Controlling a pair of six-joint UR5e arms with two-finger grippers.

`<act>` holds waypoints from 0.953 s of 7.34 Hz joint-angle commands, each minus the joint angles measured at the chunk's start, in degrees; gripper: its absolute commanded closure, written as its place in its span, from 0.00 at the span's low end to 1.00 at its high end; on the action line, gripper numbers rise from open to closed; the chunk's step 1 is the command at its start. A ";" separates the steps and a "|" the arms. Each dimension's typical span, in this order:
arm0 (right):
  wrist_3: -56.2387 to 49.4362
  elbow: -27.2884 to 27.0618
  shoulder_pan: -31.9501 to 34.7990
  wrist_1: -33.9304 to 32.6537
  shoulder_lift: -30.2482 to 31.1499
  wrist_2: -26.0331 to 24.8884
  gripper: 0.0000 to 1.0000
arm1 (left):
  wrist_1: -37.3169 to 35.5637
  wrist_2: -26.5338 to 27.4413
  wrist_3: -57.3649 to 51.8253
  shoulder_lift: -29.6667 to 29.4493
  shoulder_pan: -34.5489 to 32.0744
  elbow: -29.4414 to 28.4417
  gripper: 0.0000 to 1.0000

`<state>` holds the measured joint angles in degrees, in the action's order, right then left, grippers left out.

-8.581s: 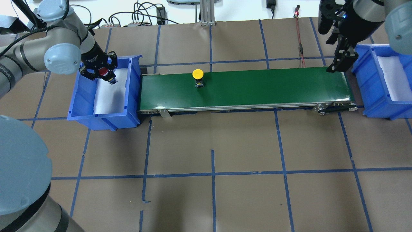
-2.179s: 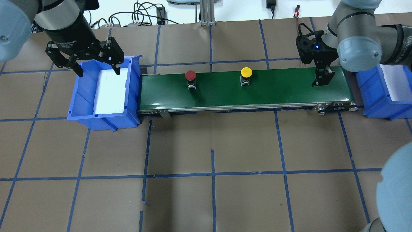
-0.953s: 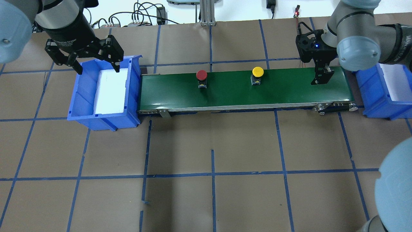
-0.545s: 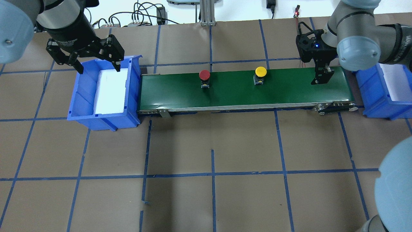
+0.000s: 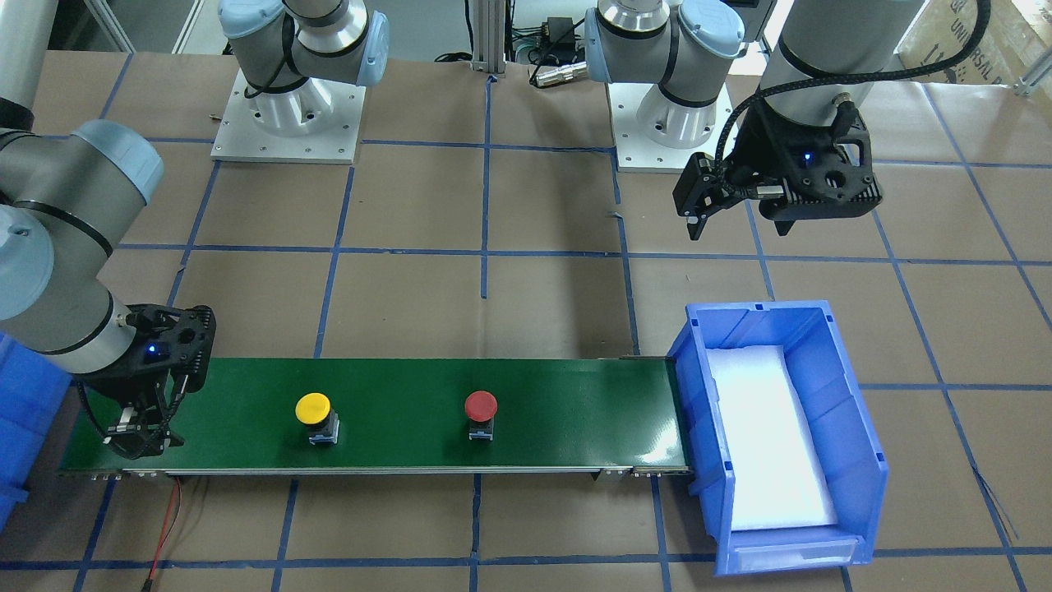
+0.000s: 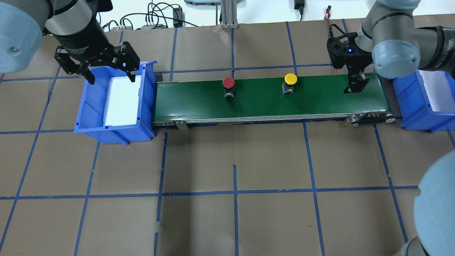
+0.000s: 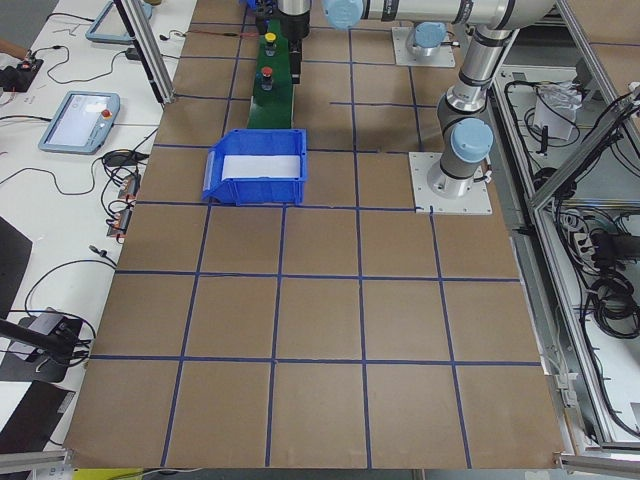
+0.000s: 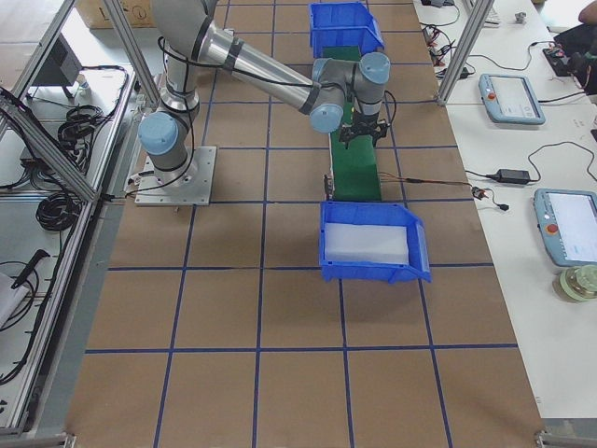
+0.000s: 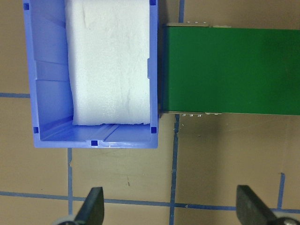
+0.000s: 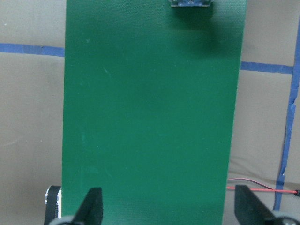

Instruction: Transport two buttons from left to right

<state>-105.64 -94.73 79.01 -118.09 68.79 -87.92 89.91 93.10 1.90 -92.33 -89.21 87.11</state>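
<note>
While the red button and yellow button are set on the belt, the left gripper and right gripper are held spread, the latter seemingly above it.

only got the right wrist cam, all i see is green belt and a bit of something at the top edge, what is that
observer: most likely the base of the yellow button. It stands upright on the belt, the nearer of two buttons to the right hand.
operator: wheres the other one
observer: the red button also stands upright on the belt, beyond the yellow one, on the side of the left bin.
operator: left hand carrying anything
observer: no, the left hand is open and empty, raised near the left bin.
</note>
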 commanded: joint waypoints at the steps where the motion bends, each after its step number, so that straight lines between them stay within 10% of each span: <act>1: 0.00 -0.19 0.00 0.06 -0.06 0.03 0.01 | 0.00 -0.02 -0.05 0.04 0.00 0.08 0.00; 7: -0.09 0.24 -0.26 -0.90 -0.15 0.03 0.01 | 0.18 0.15 0.12 0.05 0.00 0.16 0.00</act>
<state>-105.66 -94.69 78.83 -118.41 68.70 -87.89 90.12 93.30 1.96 -91.93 -89.21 87.35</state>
